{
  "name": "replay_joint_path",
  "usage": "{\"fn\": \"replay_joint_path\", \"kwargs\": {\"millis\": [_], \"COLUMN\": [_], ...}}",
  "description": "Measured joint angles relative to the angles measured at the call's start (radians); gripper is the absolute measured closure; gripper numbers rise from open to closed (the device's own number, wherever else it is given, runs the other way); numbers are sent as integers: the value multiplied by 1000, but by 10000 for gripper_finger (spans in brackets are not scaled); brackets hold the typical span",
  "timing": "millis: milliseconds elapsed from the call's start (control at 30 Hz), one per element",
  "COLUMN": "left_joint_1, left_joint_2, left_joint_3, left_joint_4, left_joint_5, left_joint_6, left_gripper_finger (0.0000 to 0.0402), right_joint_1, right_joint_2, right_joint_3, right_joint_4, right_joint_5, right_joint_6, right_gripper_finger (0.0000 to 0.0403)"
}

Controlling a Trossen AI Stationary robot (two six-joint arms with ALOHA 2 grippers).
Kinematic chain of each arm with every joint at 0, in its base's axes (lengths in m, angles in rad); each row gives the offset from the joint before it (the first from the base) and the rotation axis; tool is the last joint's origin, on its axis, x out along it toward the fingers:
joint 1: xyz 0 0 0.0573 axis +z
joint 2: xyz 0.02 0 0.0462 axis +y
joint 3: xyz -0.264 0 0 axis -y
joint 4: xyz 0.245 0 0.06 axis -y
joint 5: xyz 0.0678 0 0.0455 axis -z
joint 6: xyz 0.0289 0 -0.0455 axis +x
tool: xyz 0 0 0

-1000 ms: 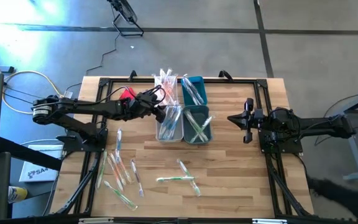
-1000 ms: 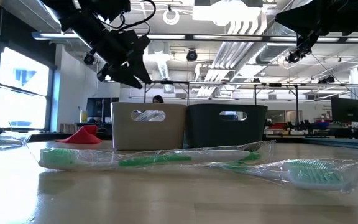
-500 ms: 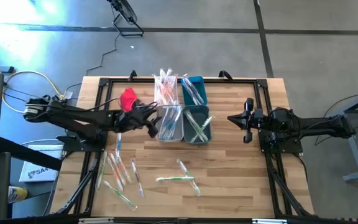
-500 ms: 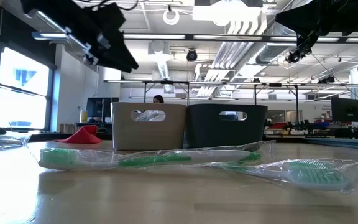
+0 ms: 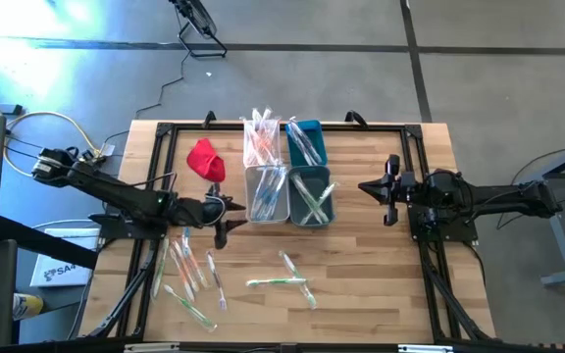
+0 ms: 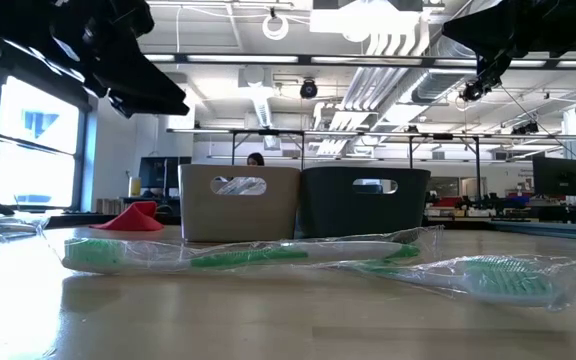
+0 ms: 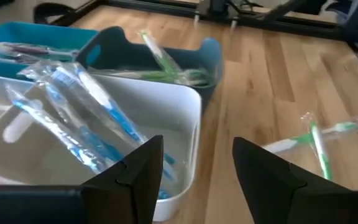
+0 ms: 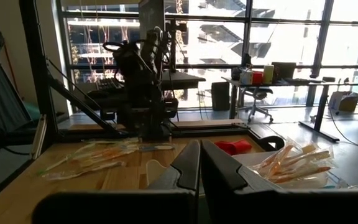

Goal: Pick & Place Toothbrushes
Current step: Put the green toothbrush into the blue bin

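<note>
Wrapped toothbrushes lie loose on the wooden table in two groups, one near the left edge [image 5: 189, 270] and one at the near middle [image 5: 287, 281]. More fill four small bins at the table's centre: blue-handled ones in the near white bin [image 7: 92, 124], green ones in the near teal bin [image 7: 166, 62]. My left gripper [image 5: 226, 218] hovers open just left of the near white bin [image 5: 268, 194], above the table, with nothing between its fingers [image 7: 138, 177]. My right gripper [image 5: 385, 188] waits shut on the right, clear of everything.
A red cloth [image 5: 204, 157] lies at the far left of the bins. Two more bins, one white [image 5: 261, 139] and one teal [image 5: 304, 142], stand behind the near pair. A black frame rail [image 5: 292, 126] edges the table. Bare wood lies between the bins and my right gripper.
My left gripper has drawn back from above the near white bin toward the table's left and near edges, keeping its height and rolling as it went. It has stayed open.
</note>
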Motion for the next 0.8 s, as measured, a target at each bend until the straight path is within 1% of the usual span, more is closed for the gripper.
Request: {"fn": "replay_joint_path", "kwargs": {"millis": [100,167,267,467,667,800], "left_joint_1": [4,3,3,3,3,4], "left_joint_2": [0,0,2,3,3,3], "left_joint_3": [0,0,0,0,0,31], "left_joint_4": [-3,5,0,-3,13,18], "left_joint_5": [51,68,70,70,69,67], "left_joint_6": [-2,-32,-76,-86,-169,-171], "left_gripper_finger": [213,213,213,213,213,213], "right_joint_1": [0,0,0,0,0,0], "right_joint_2": [0,0,0,0,8,21], "right_joint_3": [0,0,0,0,0,0], "right_joint_4": [0,0,0,0,-6,-6], "right_joint_5": [0,0,0,-4,-5,-17], "right_joint_6": [0,0,0,13,60,64], "right_gripper_finger": [396,396,396,396,396,396]}}
